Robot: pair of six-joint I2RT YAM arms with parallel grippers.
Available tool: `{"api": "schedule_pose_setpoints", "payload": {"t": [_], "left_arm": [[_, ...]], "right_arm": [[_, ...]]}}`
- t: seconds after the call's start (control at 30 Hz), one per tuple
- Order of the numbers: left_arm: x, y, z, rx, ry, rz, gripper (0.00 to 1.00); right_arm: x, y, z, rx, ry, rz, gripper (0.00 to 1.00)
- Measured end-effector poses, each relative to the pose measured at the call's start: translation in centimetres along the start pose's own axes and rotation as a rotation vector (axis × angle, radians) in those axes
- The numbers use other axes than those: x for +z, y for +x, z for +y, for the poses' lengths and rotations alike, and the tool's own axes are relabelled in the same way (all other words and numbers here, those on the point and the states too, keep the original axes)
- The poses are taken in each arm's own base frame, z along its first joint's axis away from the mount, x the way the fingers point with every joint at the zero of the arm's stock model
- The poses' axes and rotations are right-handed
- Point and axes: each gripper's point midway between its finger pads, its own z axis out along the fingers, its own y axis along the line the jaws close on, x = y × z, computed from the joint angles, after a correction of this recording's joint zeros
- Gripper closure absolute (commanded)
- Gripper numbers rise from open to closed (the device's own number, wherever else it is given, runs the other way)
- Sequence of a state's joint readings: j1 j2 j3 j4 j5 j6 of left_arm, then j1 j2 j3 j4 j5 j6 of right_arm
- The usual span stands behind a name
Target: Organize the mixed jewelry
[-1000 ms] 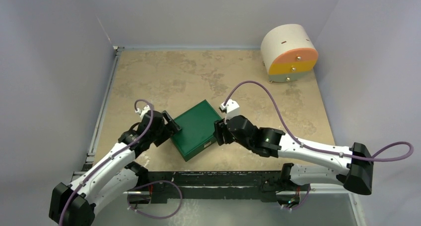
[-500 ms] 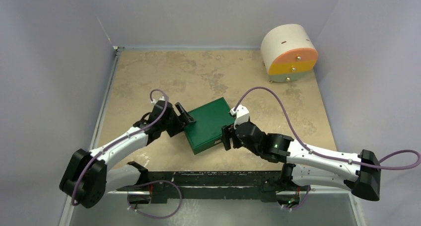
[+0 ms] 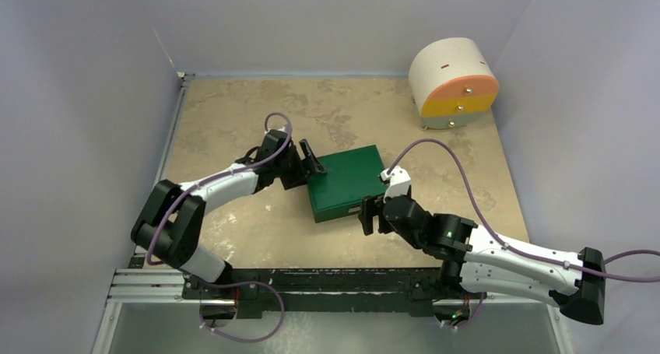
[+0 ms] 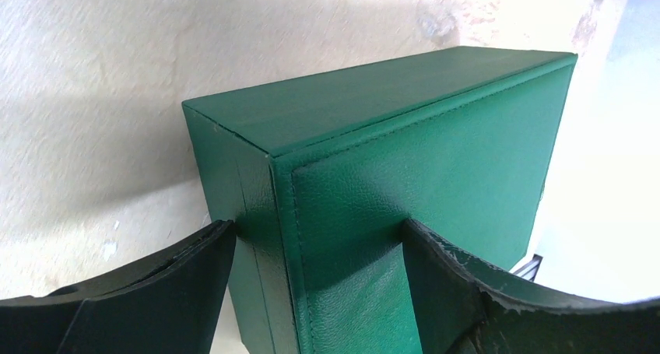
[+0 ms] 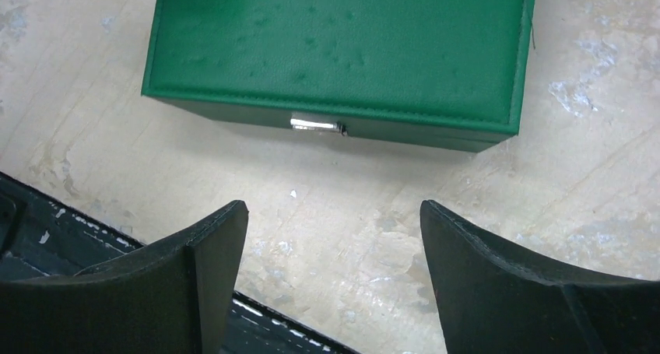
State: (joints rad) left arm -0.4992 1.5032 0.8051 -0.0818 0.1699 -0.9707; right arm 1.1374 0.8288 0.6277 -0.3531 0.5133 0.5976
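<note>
At mid-table (image 3: 257,113) the green box (image 3: 346,179) sits with its lid shut, and the jewelry cannot be seen in any view. On its left end the left gripper (image 3: 311,158) is spread wide, its fingers (image 4: 194,264) astride the box's edge. Just near of the box's near wall and silver clasp (image 5: 315,124), the right gripper (image 3: 367,214) hangs wide open, holding nothing.
</note>
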Motion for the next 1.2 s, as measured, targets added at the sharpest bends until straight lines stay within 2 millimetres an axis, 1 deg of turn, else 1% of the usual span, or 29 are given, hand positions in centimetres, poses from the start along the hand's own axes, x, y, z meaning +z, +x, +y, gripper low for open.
{"api": "schedule_pose_setpoints", "payload": {"t": [0.3,0.4,0.53,0.7,0.77,0.83,0.9,1.0,1.07,1.2], "left_arm": [[3.2,-3.1,-3.1,0.080,0.018,-0.004,0.24],[3.9,-3.9,-4.0,0.101,0.020,-0.006,0.24],[4.1,-4.6,-4.7,0.123,0.018,-0.007,0.24],[3.6,-5.4,-4.8,0.157,-0.005,-0.027,0.24],[2.7,-5.6,-4.5,0.174,-0.028,-0.040,0.24],[1.3,-6.0,-4.5,0.194,-0.049,-0.064,0.24],[-0.4,-6.7,-4.6,0.214,-0.070,-0.100,0.24],[-3.6,-8.1,-5.4,0.248,-0.086,-0.172,0.24],[-6.2,-9.4,-6.3,0.273,-0.090,-0.234,0.24],[-11.6,-11.7,-7.8,0.319,-0.096,-0.365,0.24]], "right_arm": [[-0.8,0.5,-1.2,0.049,0.042,0.010,0.14],[-1.0,0.6,-1.6,0.064,0.055,0.011,0.13],[-1.1,1.0,-2.2,0.077,0.084,0.023,0.12],[-1.1,1.5,-2.9,0.084,0.124,0.036,0.11],[-1.0,1.8,-3.3,0.078,0.146,0.047,0.11],[-0.8,1.9,-3.6,0.070,0.167,0.060,0.10],[-0.6,1.7,-3.9,0.067,0.191,0.062,0.09],[-0.3,0.7,-4.6,0.069,0.222,0.054,0.05],[-0.1,-0.4,-5.3,0.080,0.247,0.048,0.01],[0.5,-2.5,-7.7,0.112,0.318,0.036,0.01]]}}
